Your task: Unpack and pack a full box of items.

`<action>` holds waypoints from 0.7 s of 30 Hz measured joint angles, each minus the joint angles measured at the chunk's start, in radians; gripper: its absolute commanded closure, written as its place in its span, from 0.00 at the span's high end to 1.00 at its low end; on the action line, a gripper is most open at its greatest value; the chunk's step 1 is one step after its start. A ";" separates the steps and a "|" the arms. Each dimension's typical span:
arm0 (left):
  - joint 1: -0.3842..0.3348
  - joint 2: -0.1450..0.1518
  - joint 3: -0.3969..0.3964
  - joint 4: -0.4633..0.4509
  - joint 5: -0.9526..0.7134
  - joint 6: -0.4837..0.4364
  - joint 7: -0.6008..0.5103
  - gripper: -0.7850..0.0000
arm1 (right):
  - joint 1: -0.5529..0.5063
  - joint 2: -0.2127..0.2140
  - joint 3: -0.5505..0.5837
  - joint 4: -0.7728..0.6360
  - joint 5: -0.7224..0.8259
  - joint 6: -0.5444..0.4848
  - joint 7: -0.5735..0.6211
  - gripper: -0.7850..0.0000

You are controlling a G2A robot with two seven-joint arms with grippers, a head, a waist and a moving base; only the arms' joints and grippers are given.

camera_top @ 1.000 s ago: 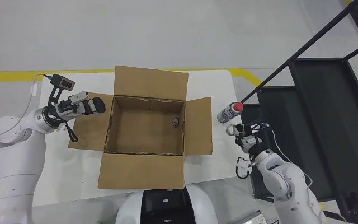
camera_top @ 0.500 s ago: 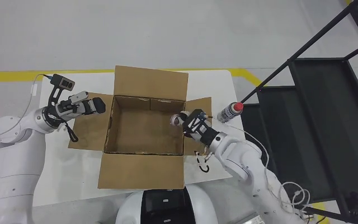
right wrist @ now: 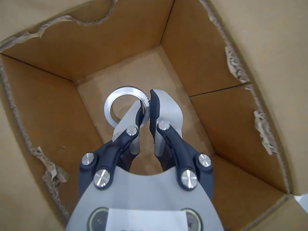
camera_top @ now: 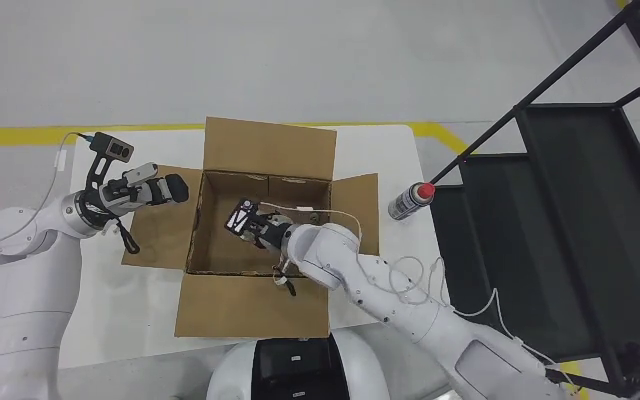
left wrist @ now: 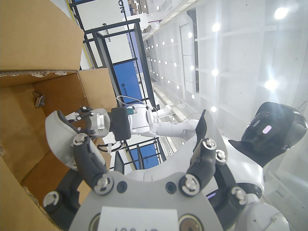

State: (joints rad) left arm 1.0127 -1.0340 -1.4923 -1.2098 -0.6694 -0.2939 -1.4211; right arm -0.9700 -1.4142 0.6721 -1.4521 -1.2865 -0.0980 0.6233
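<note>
Packing barely started: right gripper (right wrist: 145, 102) pinching metal ring (right wrist: 125, 90) inside cardboard box (camera_top: 270, 148); spray can (camera_top: 408, 203) outside at 3 o'clock; left gripper (camera_top: 170, 188) gaping, empty.

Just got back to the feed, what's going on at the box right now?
The right tool is down inside the open cardboard box, shut on the rim of a metal ring. The left tool hangs open over the box's left flap, holding nothing. A spray can stands on the table on the box's other side.
</note>
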 measured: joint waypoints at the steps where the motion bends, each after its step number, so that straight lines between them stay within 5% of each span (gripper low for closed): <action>1: 0.000 0.000 0.000 0.000 0.000 0.000 0.000 1.00 | 0.011 -0.008 -0.005 0.025 0.018 0.012 -0.004 1.00; 6: 0.000 0.000 0.000 0.000 0.000 0.000 0.000 1.00 | 0.042 -0.032 0.002 0.102 0.100 0.030 -0.044 1.00; 11: 0.000 0.000 0.000 0.000 0.000 0.000 0.000 1.00 | -0.044 0.006 0.112 -0.028 0.163 -0.093 -0.090 1.00; 18: 0.000 0.000 0.000 0.000 0.000 0.000 0.000 1.00 | -0.451 0.128 0.510 -0.520 0.043 -0.351 -0.262 1.00; 21: 0.000 0.000 0.000 0.000 0.000 0.000 0.000 1.00 | -0.628 0.154 0.686 -0.643 -0.001 -0.368 -0.382 1.00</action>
State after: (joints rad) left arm 1.0127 -1.0340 -1.4923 -1.2099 -0.6694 -0.2939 -1.4211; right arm -1.5979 -1.2605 1.3586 -2.0948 -1.2879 -0.4659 0.2413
